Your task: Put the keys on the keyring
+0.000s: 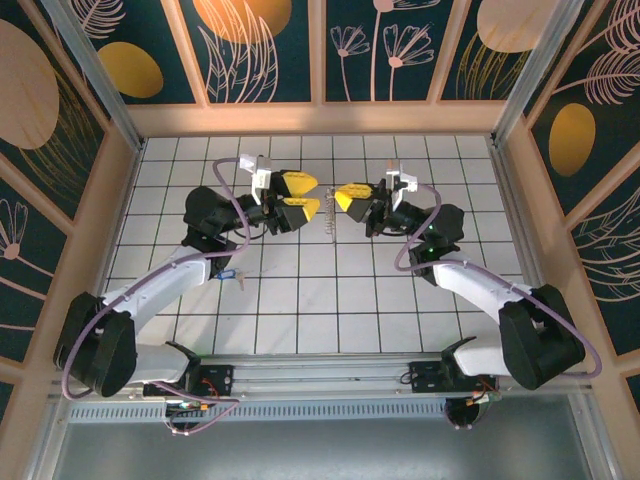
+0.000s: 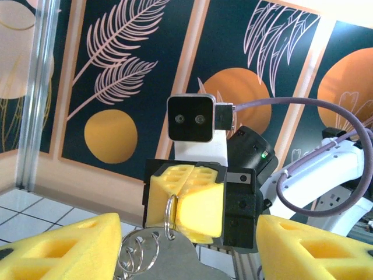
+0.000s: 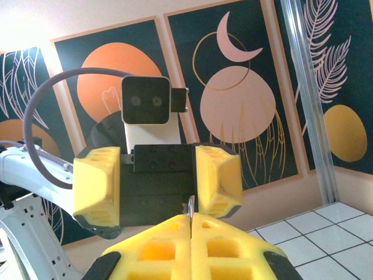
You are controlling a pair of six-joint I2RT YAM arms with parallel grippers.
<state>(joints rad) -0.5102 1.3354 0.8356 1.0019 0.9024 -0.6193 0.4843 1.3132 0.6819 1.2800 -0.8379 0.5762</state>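
The keyring [image 2: 169,217] is a set of silver split rings linked to a flat metal tag [image 2: 175,259]. It hangs in mid-air above the tiles [image 1: 325,222]. My right gripper [image 1: 344,198] is shut on its top ring, whose thin edge pokes up between the closed pads [image 3: 190,205]. My left gripper [image 1: 305,197] is open and faces the right one from close by. Its yellow fingers [image 2: 64,248] flank the hanging rings without touching them. The keys [image 1: 233,275], with a blue head and a pale blade, lie on the tiles beside the left forearm.
Both arms reach in from the near edge and meet over the middle of the white tiled floor [image 1: 330,300]. Patterned wall panels [image 1: 90,190] and metal posts close in the sides and the back. Purple cables loop off both wrists.
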